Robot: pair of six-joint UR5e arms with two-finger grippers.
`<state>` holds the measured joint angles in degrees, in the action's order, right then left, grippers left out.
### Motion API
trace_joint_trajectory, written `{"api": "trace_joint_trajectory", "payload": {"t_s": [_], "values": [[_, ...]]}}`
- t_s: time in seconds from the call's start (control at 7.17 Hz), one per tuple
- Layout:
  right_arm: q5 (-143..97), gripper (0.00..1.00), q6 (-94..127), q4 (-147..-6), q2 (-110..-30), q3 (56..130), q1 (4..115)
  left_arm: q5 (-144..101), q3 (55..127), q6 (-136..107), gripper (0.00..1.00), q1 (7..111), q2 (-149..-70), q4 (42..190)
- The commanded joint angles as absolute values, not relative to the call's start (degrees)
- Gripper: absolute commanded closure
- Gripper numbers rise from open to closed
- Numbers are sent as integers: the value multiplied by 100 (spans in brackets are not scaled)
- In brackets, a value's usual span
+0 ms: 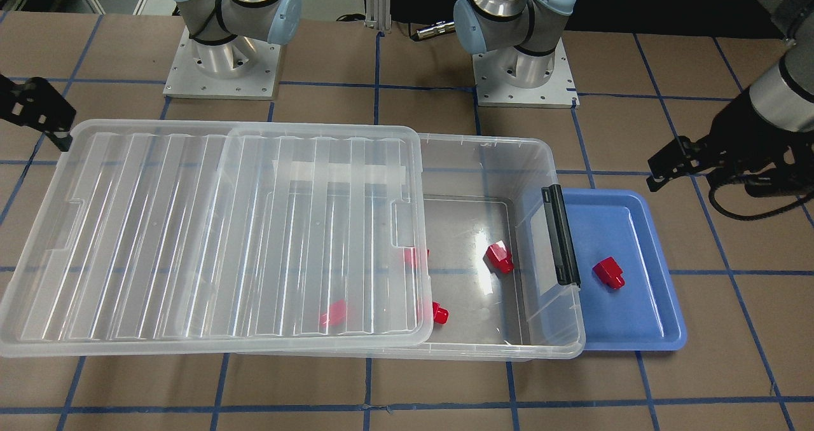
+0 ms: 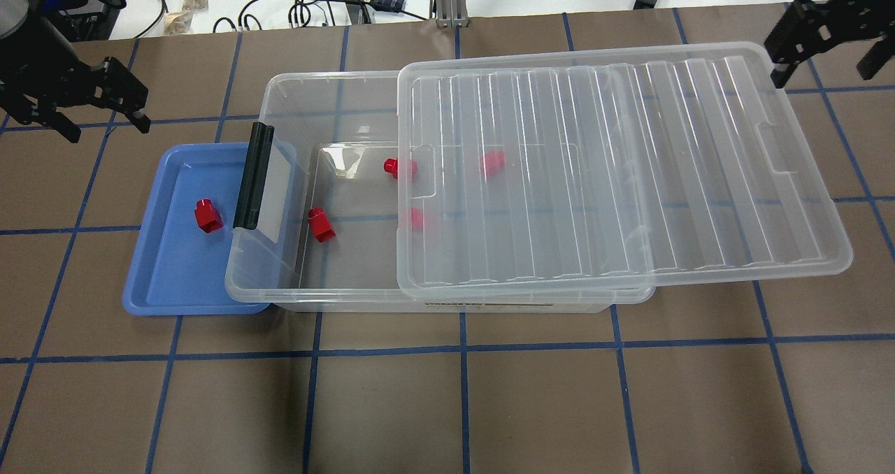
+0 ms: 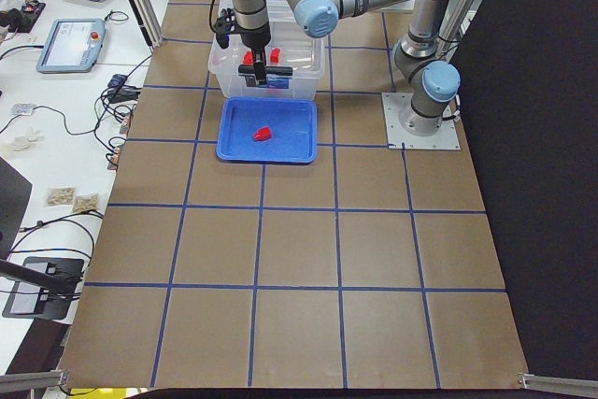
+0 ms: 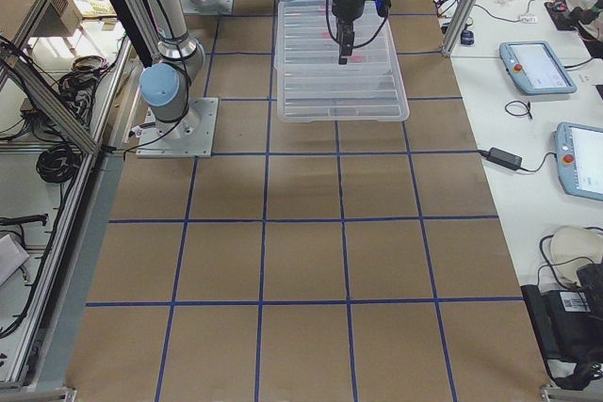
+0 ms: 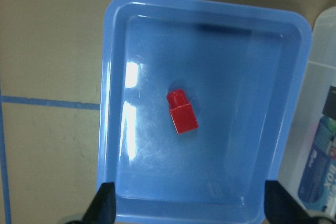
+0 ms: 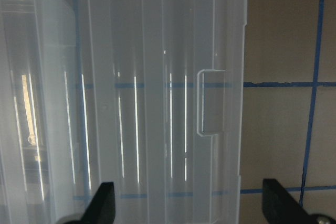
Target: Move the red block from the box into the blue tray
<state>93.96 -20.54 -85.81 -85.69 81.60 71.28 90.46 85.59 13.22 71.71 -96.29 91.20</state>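
Finishing the drop, by my read: red block point(image 2: 208, 217) lies loose mid blue tray point(image 2: 168, 278), just beside box point(image 2: 447, 299) latch end. Left claw point(image 2: 106, 126) spread, empty, above tray. Right claw point(image 2: 821, 58) spread, empty, over lid point(image 2: 629, 166) end. Next: retract clear.

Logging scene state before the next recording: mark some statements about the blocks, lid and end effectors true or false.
1. A red block lies in the blue tray. True.
2. The box is empty. False: other red blocks lie inside.
3. The lid fully covers the box. False: it sits offset, latch end uncovered.
4. The left end effector grips a block. False: it is open and empty.
5. The right end effector is open. True.
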Motion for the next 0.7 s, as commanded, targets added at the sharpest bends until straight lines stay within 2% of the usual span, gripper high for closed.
{"api": "trace_joint_trajectory", "payload": {"t_s": [0.0, 0.28, 0.56], "values": [[9387, 0, -3255, -8648, -8307, 8165, 6288, 9001, 8831, 680, 0, 7776, -9335, 9150], [9430, 0, -3690, -9295, -7781, 8200, 5899, 9044, 9121, 196, 0, 8224, -9054, 9167], [9404, 0, -3735, -9778, -7419, 8646, 5827, 9009, 9403, -34, 0, 8358, -8921, 9106]]}}
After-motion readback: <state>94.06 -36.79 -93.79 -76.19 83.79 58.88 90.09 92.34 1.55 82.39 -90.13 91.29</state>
